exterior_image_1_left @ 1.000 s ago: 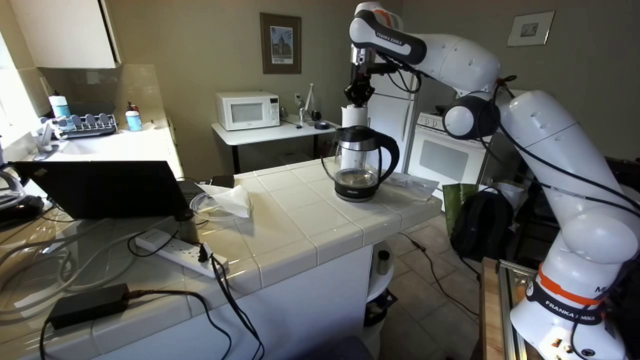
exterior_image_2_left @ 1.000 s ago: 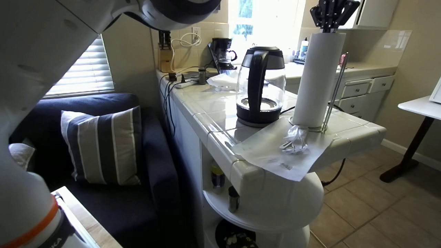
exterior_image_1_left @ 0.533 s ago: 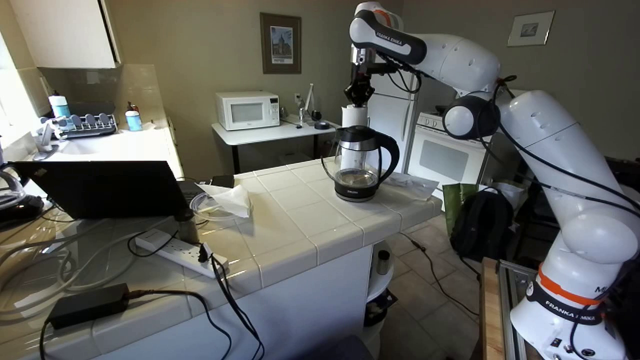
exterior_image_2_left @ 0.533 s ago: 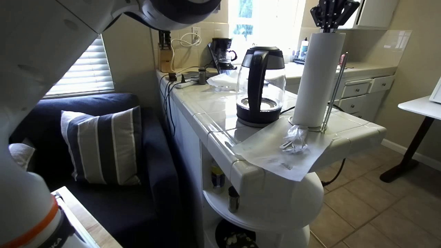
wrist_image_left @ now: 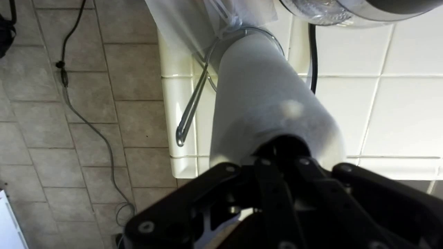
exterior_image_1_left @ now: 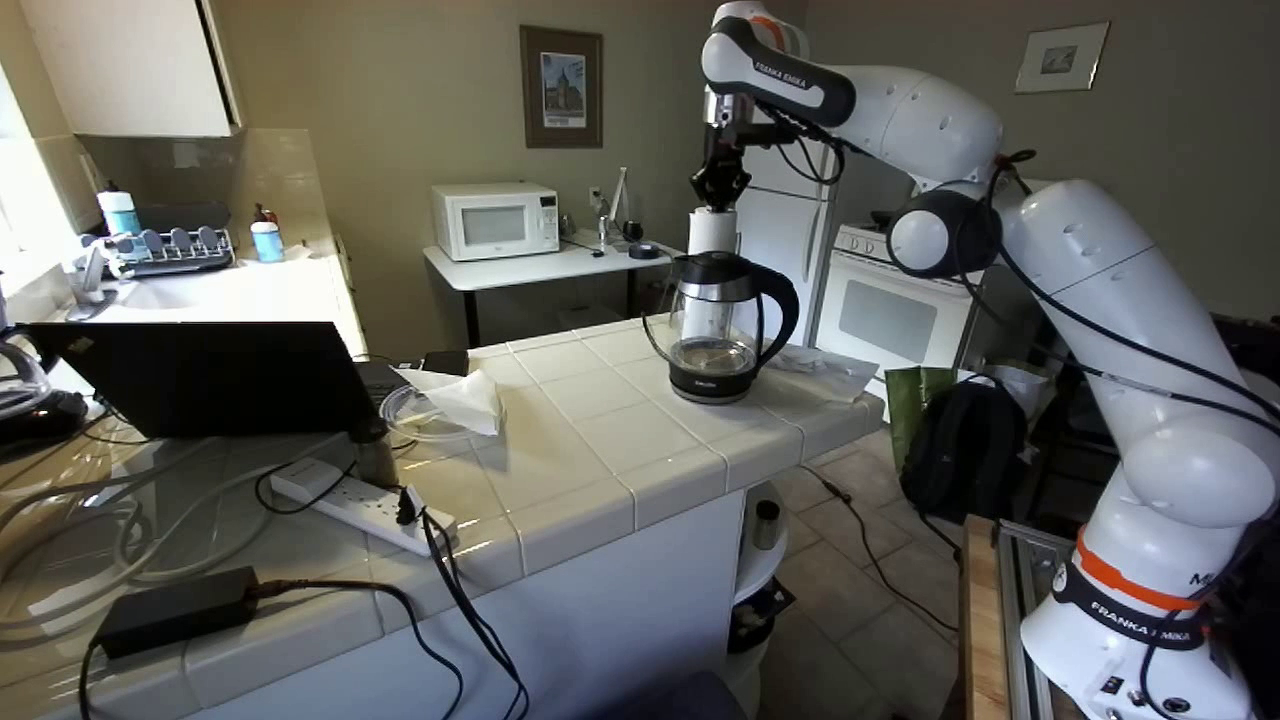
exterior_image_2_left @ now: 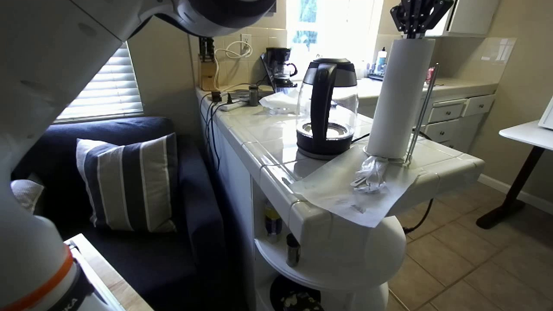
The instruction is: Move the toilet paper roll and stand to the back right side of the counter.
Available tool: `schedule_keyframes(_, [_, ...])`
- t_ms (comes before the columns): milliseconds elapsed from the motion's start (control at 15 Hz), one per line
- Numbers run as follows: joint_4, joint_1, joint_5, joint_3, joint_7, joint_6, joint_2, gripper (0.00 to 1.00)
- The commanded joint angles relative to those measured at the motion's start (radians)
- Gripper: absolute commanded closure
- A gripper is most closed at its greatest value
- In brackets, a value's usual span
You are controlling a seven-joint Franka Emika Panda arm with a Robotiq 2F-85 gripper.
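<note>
The tiled counter point(exterior_image_1_left: 610, 415) lay below the gripper point(exterior_image_2_left: 415, 35), which pinched the paper towel roll and stand point(exterior_image_2_left: 401, 99) at the top — directly beneath it, the kettle point(exterior_image_2_left: 325, 108) lower, to one side.

The Franka Emika Panda arm point(exterior_image_1_left: 1110, 270) leans up from its base point(exterior_image_1_left: 1130, 650), bends at the elbow point(exterior_image_1_left: 930, 238) and carries its forearm point(exterior_image_1_left: 920, 120) outward to a wrist point(exterior_image_1_left: 775, 80) turned downward. Below hangs the Robotiq gripper point(exterior_image_2_left: 414, 35), near vertical, black fingers point(wrist_image_left: 277, 197) pointing down, drawn close together side by side.
</note>
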Motion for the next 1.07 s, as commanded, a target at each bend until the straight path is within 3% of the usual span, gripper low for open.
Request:
schedule_keyframes(0, [-0.006, -0.011, 0.010, 0.010, -0.019, -0.030, -0.031, 0.96])
schedule_keyframes(467, [-0.011, -0.011, 0.012, 0.011, -0.022, -0.025, -0.043, 0.88])
schedule_keyframes(733, [-0.012, -0.010, 0.011, 0.010, -0.026, -0.023, -0.052, 0.90])
schedule_keyframes(1000, [-0.010, -0.012, 0.009, 0.008, -0.026, -0.025, -0.068, 1.00])
